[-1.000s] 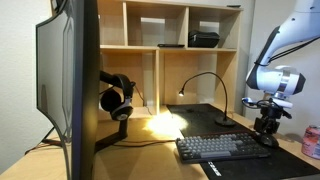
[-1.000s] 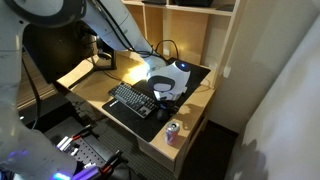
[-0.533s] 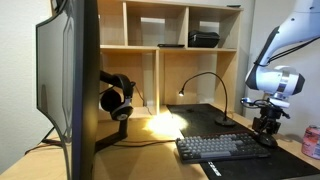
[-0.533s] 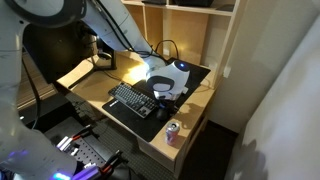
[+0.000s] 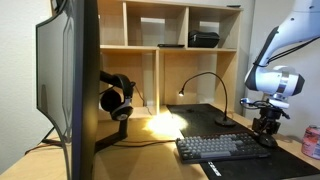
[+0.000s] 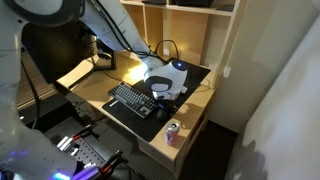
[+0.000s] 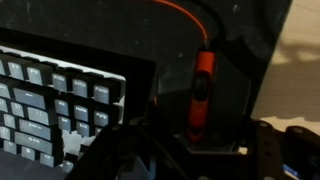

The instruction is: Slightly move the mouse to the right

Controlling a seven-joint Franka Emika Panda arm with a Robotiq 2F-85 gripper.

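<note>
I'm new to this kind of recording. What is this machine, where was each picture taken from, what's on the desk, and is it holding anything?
This is a single robot arm ending in a two-fingered gripper. Two cameras stand outside the robot and view the desk from different places. A third sits on the wrist and looks down past the fingers. On the desk are a dark keyboard, a small black mouse beside its end, a reddish can, a bendy desk lamp, and a monitor with headphones hanging near it. The gripper is low over the mouse, and it grips it.
</note>
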